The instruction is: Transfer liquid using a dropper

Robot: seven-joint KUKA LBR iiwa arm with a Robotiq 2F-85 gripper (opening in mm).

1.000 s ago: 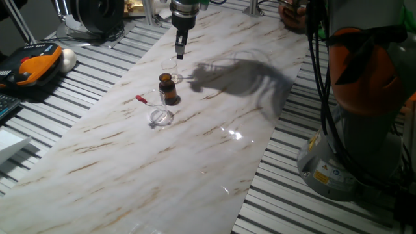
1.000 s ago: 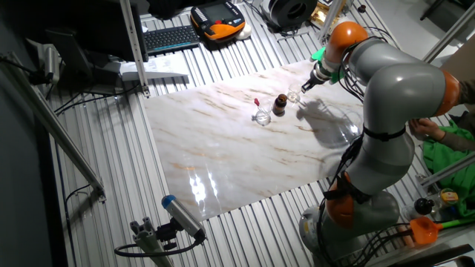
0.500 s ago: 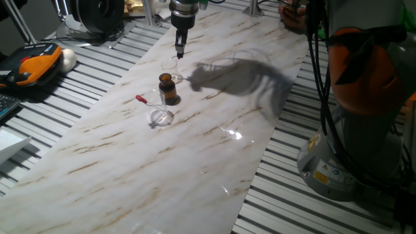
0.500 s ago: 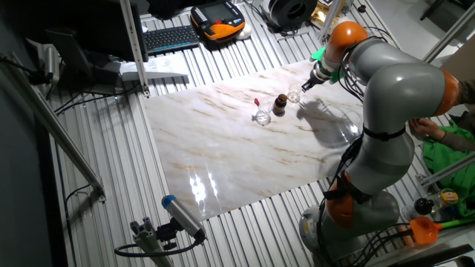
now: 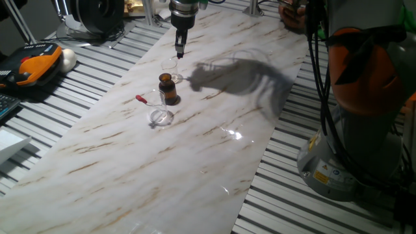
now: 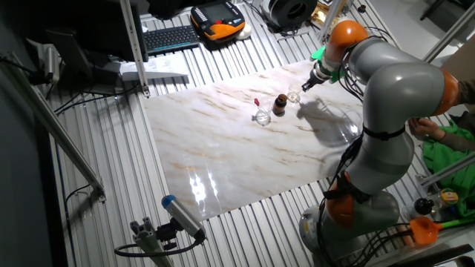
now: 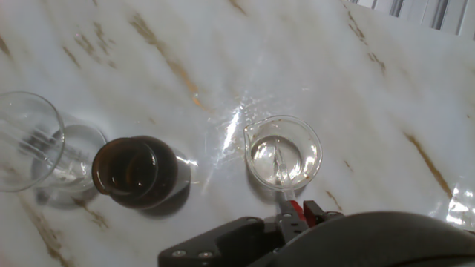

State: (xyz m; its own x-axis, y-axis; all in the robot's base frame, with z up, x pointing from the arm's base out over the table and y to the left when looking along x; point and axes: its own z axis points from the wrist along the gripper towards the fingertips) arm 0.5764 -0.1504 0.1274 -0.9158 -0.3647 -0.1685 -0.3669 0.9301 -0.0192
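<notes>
In the hand view the end effector (image 7: 295, 215) is closed on the dropper (image 7: 286, 194), its red bulb pinched between the fingers and its clear stem pointing down into a small glass beaker (image 7: 283, 156). Beside the beaker on the marble desk (image 7: 386, 111) stands an open brown bottle (image 7: 137, 170), and beyond it a larger glass (image 7: 30, 141). From one fixed view, a second red-bulbed dropper (image 5: 148, 102) leans in that larger glass.
</notes>
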